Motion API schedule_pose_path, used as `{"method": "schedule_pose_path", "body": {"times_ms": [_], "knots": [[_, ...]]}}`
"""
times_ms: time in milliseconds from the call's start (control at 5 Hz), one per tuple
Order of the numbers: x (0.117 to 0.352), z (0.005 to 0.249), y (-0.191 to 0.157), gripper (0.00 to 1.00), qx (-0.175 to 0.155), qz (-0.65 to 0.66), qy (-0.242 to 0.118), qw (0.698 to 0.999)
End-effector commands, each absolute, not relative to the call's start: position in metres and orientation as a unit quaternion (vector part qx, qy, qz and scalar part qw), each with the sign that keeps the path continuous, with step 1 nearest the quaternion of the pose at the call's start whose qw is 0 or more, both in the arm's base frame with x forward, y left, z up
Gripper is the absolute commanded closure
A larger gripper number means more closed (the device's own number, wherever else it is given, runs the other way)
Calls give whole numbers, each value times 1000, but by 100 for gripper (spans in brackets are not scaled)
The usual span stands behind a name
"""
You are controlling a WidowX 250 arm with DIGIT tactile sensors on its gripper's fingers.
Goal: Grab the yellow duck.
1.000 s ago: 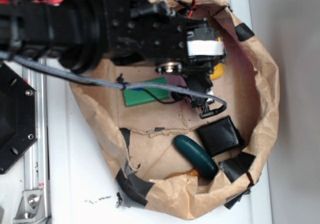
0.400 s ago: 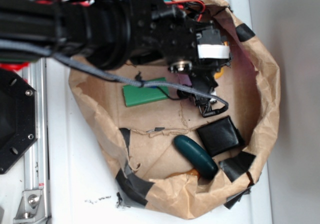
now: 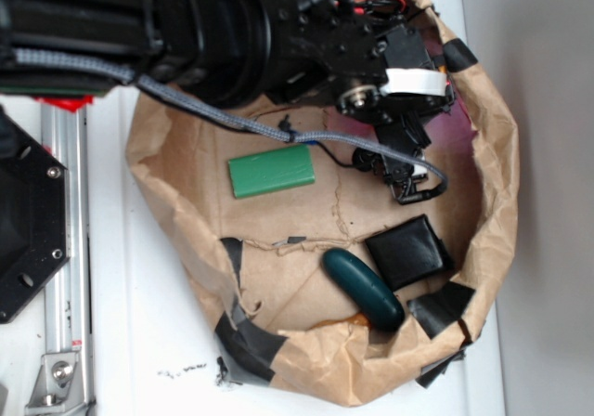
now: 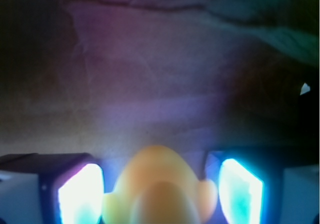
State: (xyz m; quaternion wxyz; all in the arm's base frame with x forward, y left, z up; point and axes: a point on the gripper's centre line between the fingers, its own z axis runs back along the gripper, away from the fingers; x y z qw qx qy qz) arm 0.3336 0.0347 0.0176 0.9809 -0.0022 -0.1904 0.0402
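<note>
- While the arm hangs over the far right corner of the paper bag tray [image 3: 501, 202], the gripper [image 4: 160, 189] sits low with the yellow duck [image 4: 157, 184] between its two fingers [image 4: 80, 194].
- From the wrist view, the duck fills the gap between the glowing pads, one on each side of it.
- It is hard to tell if the pads touch the duck yet. They look just beside it, so the gripper seems narrow around the duck but maybe not squeezing.
- From the outside view, the duck cannot be seen at all. The black arm [image 3: 232, 35] covers the spot where it sits, near the far right wall of the tray.
- Other things lie well apart from the gripper: a green block [image 3: 272, 171] in the middle, a black square [image 3: 408, 251] and a dark green oval thing [image 3: 364, 291] near the front right edge.
- A bit of something orange [image 3: 348, 321] peeks out by the front wall, under the oval thing. That is not the duck.
- The step in hand looks like the grab itself: the fingers are lined up, and the squeeze comes now.
- Next, the gripper should close gently until the duck is held snug, then lift straight up.
- A round, soft duck could pop out if the squeeze is too hard or off to one side.
</note>
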Motion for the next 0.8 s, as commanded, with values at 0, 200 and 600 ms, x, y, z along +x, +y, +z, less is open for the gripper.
{"method": "schedule_pose_path", "body": {"times_ms": [0, 200, 600], "knots": [[317, 48, 33, 100, 13, 29, -166, 986], [296, 87, 31, 100, 5, 41, -149, 988], [274, 152, 23, 100, -20, 8, -91, 996]]}}
